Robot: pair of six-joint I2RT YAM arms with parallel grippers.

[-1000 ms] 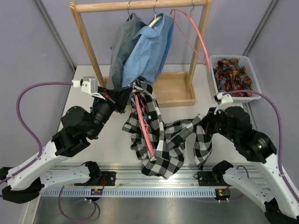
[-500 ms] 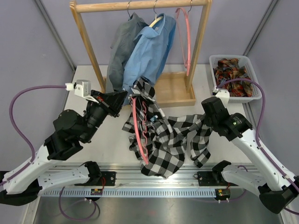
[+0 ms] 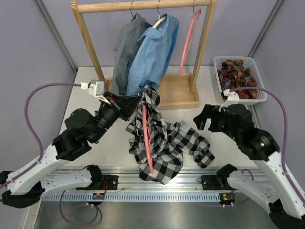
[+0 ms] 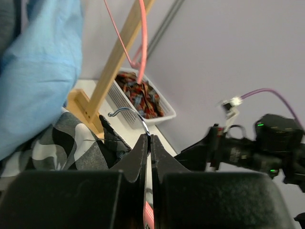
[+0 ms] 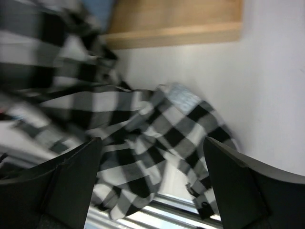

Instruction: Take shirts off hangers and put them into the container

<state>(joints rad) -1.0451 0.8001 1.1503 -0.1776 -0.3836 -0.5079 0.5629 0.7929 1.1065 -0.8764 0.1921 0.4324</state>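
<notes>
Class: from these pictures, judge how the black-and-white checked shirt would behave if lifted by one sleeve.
Probably floppy: the checked shirt lies mostly crumpled in folds on the table. It would likely drape and trail, not rise stiffly. It may snag, since the pink hanger runs through it, hook pinched by the left gripper.

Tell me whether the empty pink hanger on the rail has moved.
Yes. The empty pink hanger swung left: it crossed the rack's right post before, now hangs left of it.
</notes>
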